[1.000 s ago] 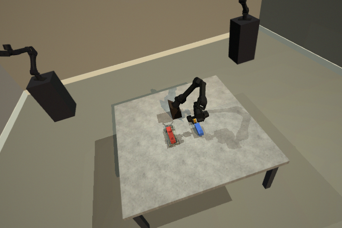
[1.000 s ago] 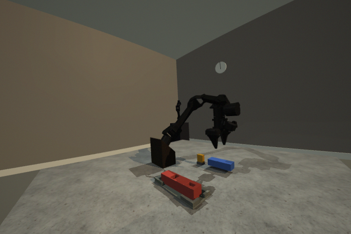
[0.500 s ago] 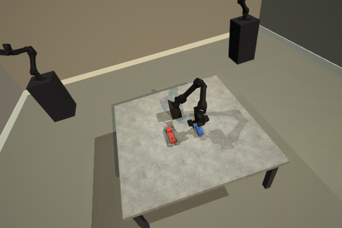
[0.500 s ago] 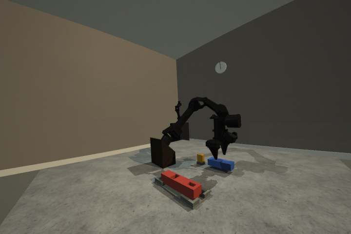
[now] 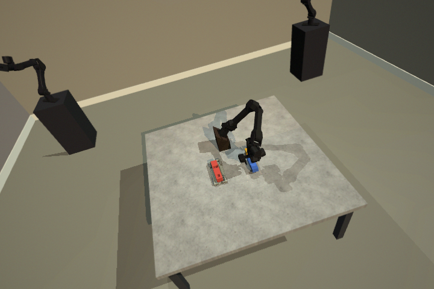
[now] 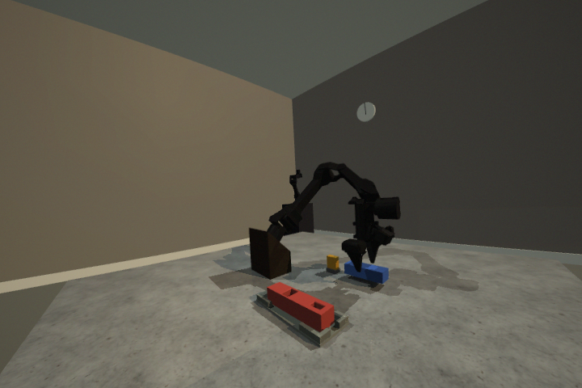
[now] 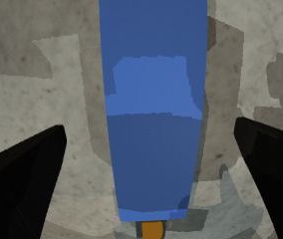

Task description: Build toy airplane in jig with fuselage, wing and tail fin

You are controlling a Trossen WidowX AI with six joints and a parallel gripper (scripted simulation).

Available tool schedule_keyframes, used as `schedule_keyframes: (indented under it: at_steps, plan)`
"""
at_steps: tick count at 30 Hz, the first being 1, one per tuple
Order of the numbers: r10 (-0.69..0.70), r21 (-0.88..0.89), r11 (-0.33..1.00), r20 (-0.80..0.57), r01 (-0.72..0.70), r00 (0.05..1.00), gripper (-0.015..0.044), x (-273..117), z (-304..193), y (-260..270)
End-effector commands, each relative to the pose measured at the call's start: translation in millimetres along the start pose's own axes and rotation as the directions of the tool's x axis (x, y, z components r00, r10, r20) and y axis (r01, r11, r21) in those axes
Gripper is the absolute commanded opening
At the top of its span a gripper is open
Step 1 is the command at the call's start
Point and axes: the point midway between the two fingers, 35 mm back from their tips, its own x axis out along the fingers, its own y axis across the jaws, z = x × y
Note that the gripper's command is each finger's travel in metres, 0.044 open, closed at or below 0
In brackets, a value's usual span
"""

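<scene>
The gripper (image 5: 249, 159) (image 6: 364, 265) (image 7: 152, 129) has its fingers wide apart with nothing clamped, their tips on either side of the blue wing (image 5: 253, 165) (image 6: 378, 275) (image 7: 153, 164). In the wrist view, table shows between each finger and the wing; the wing's far end is cut off at 12 o'clock. Its tab I can't make out. At 6 o'clock, just off its near end, the yellow tail fin (image 5: 246, 151) (image 6: 332, 261) (image 7: 152, 230) is cropped; from above, the gripper partly hides it. It stands upright on a dark holder (image 6: 332, 269).

Seen from above, the red fuselage (image 5: 216, 171) (image 6: 296, 304) lies in its cradle (image 6: 321, 337) toward 8 o'clock from the gripper, well apart, both sockets unfilled. The arm's base (image 5: 221, 140) (image 6: 269, 255) is toward 10 o'clock.
</scene>
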Motion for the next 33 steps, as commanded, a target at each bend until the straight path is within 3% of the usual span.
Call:
schedule_keyframes:
  at_steps: [1, 12, 21, 28, 33]
  plan:
    - [-0.001, 0.009, 1.000, -0.002, 0.001, 1.000, 0.0440, 7, -1, -1]
    - [0.001, 0.009, 1.000, -0.002, -0.001, 1.000, 0.0440, 22, -2, -1]
    - [0.001, 0.009, 1.000, -0.002, -0.001, 1.000, 0.0204, 22, -2, -1]
    - [0.001, 0.009, 1.000, -0.002, -0.001, 1.000, 0.0157, 22, -2, -1]
    - [-0.001, 0.006, 1.000, -0.004, 0.001, 1.000, 0.0026, 19, -1, -1]
